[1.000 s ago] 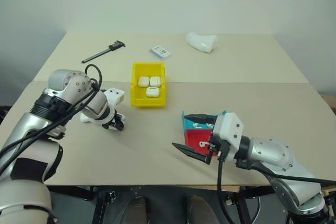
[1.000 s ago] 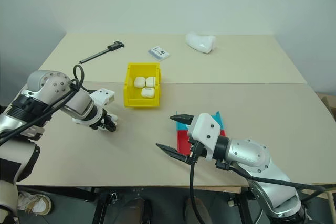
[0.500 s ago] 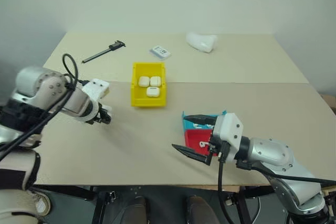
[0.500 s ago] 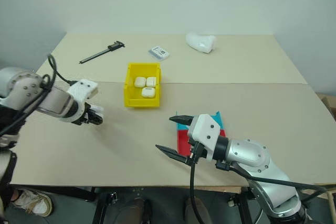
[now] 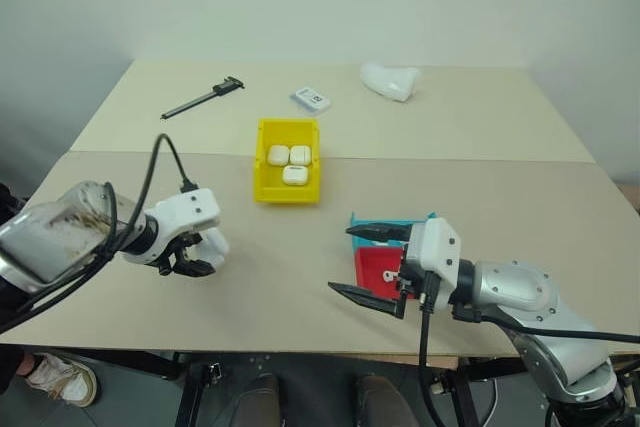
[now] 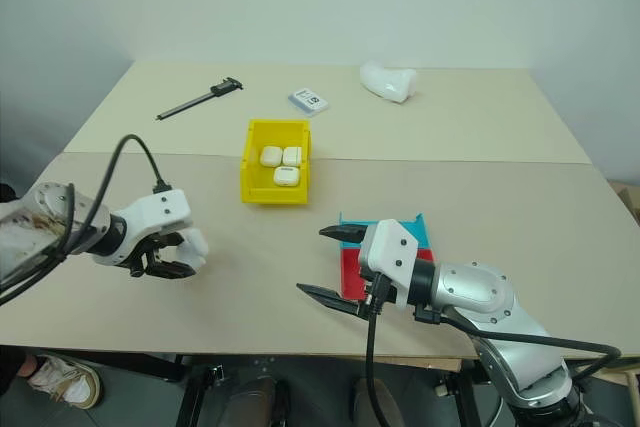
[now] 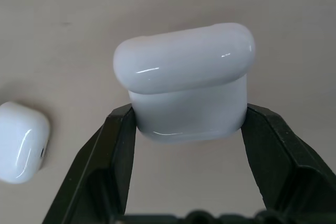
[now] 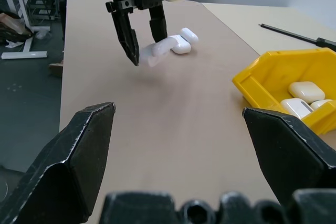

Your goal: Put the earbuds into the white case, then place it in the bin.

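Swung back from beside the yellow bin, the left gripper [image 5: 193, 265] now hangs low over the near-left part of the table [image 5: 470, 127], its black fingers [image 7: 113, 156] pinching a white case [image 7: 185, 82]. From the head views the case is a pale blur at the fingertips; the left wrist view shows it plainly, lid open, clamped on both sides by the fingers, with a second white case [image 7: 21, 141] lying on the table just beside it. The right wrist view shows the same pair from across the table: the held case [image 8: 155, 51] close above the surface and the loose one [image 8: 184, 43] next to it.

At the far left of the table lies a black caliper [image 5: 201, 98]. Toward the middle stands the bin [image 5: 262, 187], holding three more white cases [image 5: 289, 162]. Behind it rest a flat printed card [image 5: 310, 99] and, further right, a lumpy white object [image 5: 388, 80].

On the right, the right gripper [image 5: 369, 265] hovers level and pointing left, its fingers spread wide and holding nothing. Just behind it sit a red tray [image 5: 378, 269] and a blue tray [image 5: 392, 219], partly hidden by the wrist; a small white piece in the red tray is too small to identify.
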`<move>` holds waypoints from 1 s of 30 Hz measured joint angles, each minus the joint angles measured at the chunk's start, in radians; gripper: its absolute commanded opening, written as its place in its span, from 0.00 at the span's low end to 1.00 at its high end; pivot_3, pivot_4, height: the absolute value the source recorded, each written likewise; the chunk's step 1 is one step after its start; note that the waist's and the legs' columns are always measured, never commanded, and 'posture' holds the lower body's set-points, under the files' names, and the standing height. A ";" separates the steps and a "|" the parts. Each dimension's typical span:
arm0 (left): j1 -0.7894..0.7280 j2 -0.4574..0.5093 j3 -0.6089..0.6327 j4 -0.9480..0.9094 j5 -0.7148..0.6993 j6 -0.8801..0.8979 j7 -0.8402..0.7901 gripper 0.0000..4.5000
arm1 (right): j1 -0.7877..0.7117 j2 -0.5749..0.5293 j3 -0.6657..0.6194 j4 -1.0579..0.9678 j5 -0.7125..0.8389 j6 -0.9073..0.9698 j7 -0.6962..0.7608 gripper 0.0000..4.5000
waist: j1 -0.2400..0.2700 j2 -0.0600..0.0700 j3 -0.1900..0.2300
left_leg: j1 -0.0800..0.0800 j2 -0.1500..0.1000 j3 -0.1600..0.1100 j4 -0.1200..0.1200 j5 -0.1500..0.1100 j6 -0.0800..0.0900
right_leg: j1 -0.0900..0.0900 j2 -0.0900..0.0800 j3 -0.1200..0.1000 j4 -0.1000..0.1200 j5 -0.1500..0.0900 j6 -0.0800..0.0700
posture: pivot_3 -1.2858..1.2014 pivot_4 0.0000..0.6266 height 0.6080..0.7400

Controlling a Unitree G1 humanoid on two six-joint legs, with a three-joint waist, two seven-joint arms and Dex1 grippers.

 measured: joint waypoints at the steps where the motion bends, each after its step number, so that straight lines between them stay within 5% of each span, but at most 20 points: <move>1: 0.008 -0.013 -0.012 0.010 0.043 -0.048 -0.039 0.61 | 0.000 0.001 0.001 0.000 0.000 0.000 0.000 1.00 | 0.002 0.000 0.000 | 0.000 0.000 0.000 0.000 0.000 0.000 | 0.000 0.000 0.000 0.000 0.000 0.000 | 0.52 0.24 1.00; 9: 0.018 -0.145 -0.057 0.118 0.329 -0.245 -0.240 0.61 | 0.004 0.001 0.005 -0.007 0.000 0.000 -0.002 1.00 | 0.007 0.000 0.000 | 0.000 0.000 0.000 0.001 0.000 0.001 | 0.001 0.000 0.000 0.001 0.000 0.000 | 0.52 0.24 1.00; 15: 0.001 -0.212 -0.034 0.148 0.429 -0.237 -0.300 0.99 | 0.016 0.001 0.005 -0.028 0.001 0.003 -0.005 1.00 | 0.008 0.001 -0.001 | 0.000 0.000 -0.001 0.002 -0.001 0.002 | 0.001 0.000 0.000 0.001 0.000 0.001 | 0.52 0.24 1.00; 30: 0.025 -0.246 0.034 0.089 0.439 -0.004 -0.382 0.99 | 0.027 0.001 0.005 -0.034 0.001 0.004 -0.004 1.00 | 0.003 0.001 -0.001 | 0.000 0.001 -0.002 0.002 -0.001 0.002 | 0.001 0.001 0.000 0.001 -0.001 0.001 | 0.52 0.24 1.00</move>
